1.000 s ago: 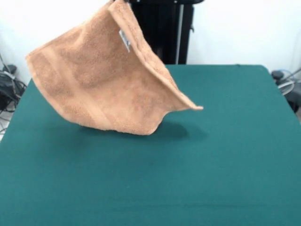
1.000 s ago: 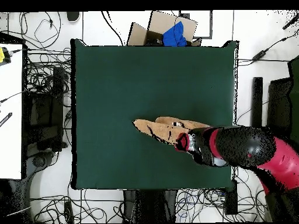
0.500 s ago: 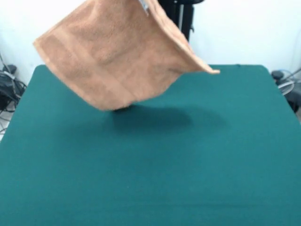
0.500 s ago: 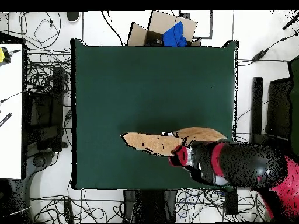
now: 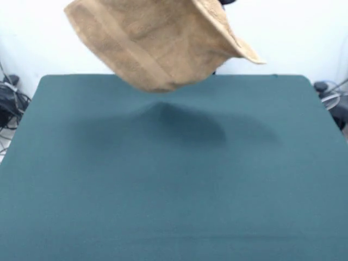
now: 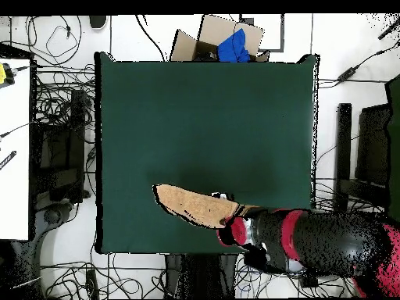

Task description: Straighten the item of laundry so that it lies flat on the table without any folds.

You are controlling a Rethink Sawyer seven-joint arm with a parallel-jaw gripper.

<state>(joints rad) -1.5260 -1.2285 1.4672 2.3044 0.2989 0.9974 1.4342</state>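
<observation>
Towel (image 5: 157,43) hung clear of table (image 5: 174,185), off the felt altogether, draped with woven band along lower edge and one corner jutting toward picture right; shadow on felt beneath. Overhead: towel (image 6: 195,208) seen edge-on as narrow strip over table's (image 6: 203,117) lower-middle part, gripper (image 6: 237,228) at its end. Jaw opening hidden by cloth and wrist; could not tell.

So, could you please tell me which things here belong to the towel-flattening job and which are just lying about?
Belonging to the job:
- orange-tan terry towel, hanging clear above the table
- dark green felt-topped table
- red and black robot arm

Just lying about:
- brown cardboard box holding blue cloth, beyond the table
- tangled black cables on the floor
</observation>
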